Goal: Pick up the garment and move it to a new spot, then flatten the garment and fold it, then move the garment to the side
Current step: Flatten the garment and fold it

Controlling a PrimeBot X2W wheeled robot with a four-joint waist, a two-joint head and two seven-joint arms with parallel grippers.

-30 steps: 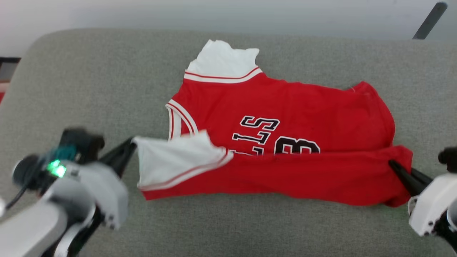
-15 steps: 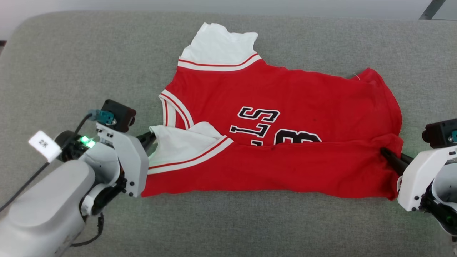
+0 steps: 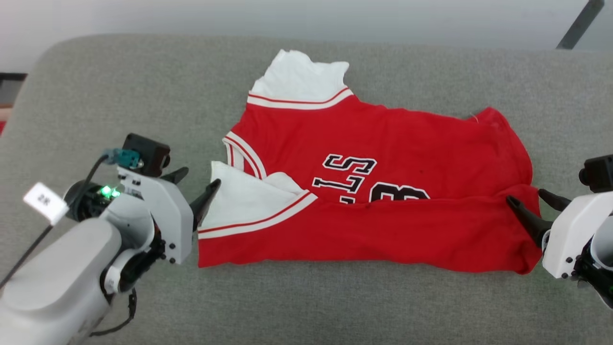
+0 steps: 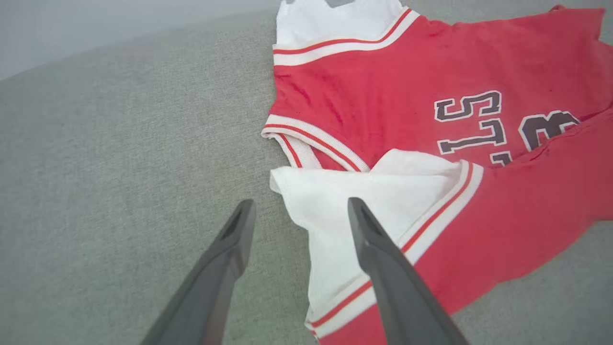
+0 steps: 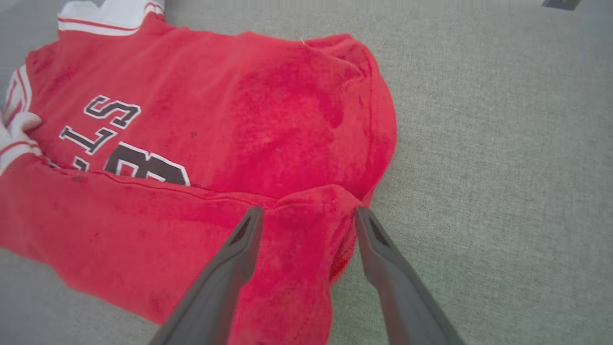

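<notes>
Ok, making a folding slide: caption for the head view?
Left hand and right hand open at opposite ends of the red jersey, near edge folded over, on grey upholstery.

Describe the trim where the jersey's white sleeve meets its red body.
White trim with a thin red stripe, on the red fabric garment; clearest in left wrist view.

Left pincer (image 3: 201,176), right pincer (image 3: 525,194) opened; garment (image 3: 383,143) corners released.

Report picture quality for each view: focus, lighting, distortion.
Head view: even, soft light, no glare, the garment sharp on the grey cushion. Left wrist view: wide-angle bowing of the cushion's far edge, lettering readable beyond the left gripper. Right wrist view: the red looks blotchy and oversaturated around the right gripper.
</notes>
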